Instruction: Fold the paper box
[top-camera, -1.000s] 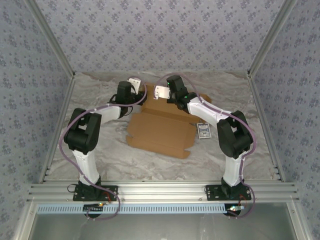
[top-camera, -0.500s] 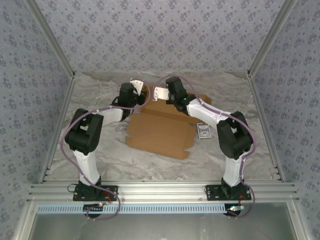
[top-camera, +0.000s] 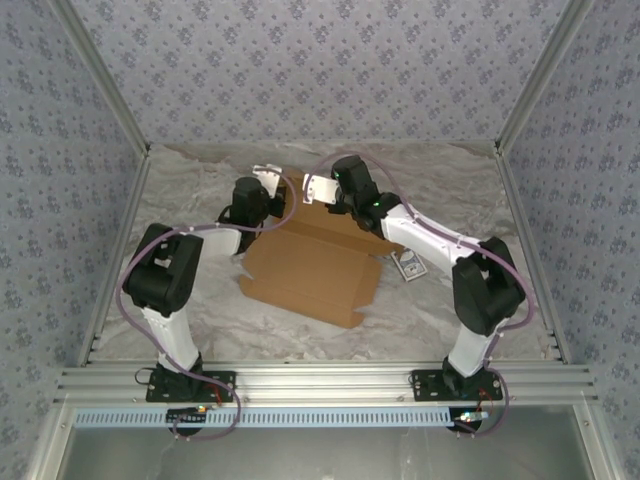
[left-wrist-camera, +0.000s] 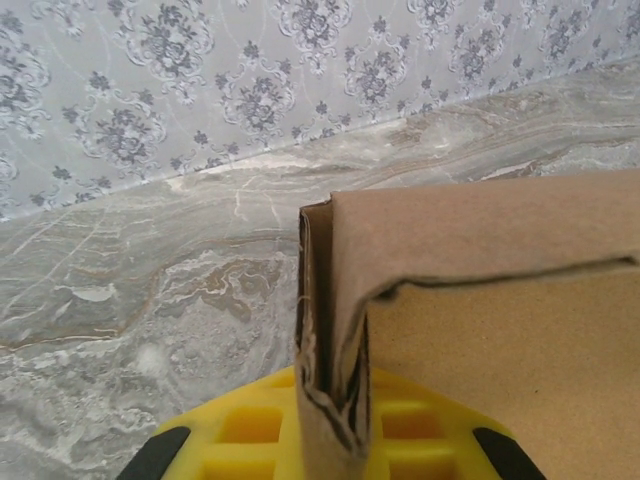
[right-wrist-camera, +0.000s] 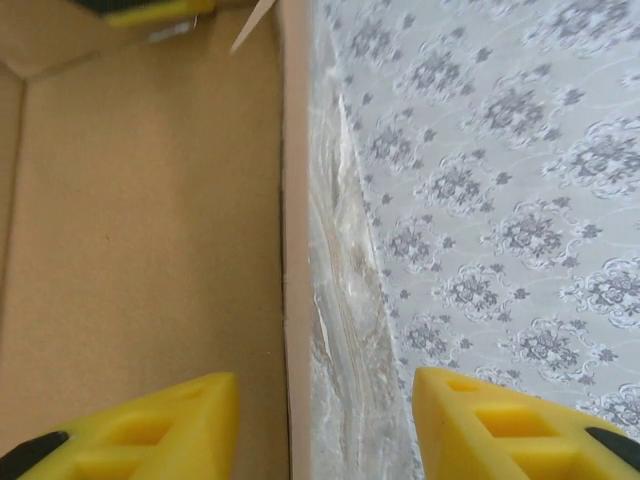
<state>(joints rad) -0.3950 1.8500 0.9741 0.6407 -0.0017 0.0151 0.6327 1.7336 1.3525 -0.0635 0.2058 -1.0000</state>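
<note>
The paper box (top-camera: 310, 265) is a brown cardboard sheet lying on the marbled table, with its far wall folded up. In the left wrist view, my left gripper (left-wrist-camera: 335, 405) is shut on the doubled-over corner of that wall (left-wrist-camera: 330, 300); its yellow fingers (left-wrist-camera: 240, 425) press the layers from both sides. From above, the left gripper (top-camera: 264, 186) sits at the box's far left corner. My right gripper (top-camera: 318, 187) hovers at the far edge and is open. The upright cardboard edge (right-wrist-camera: 295, 300) stands between its yellow fingers (right-wrist-camera: 160, 425), touching neither.
A small dark white-bordered card (top-camera: 407, 265) lies on the table just right of the box, under the right arm. Patterned walls (top-camera: 330, 70) close in the back and sides. The metal frame rail (top-camera: 320, 385) runs along the near edge.
The right gripper has opened and let go of the box's far wall. The left gripper has closed on the wall's corner. The box has slid a little to the left.
</note>
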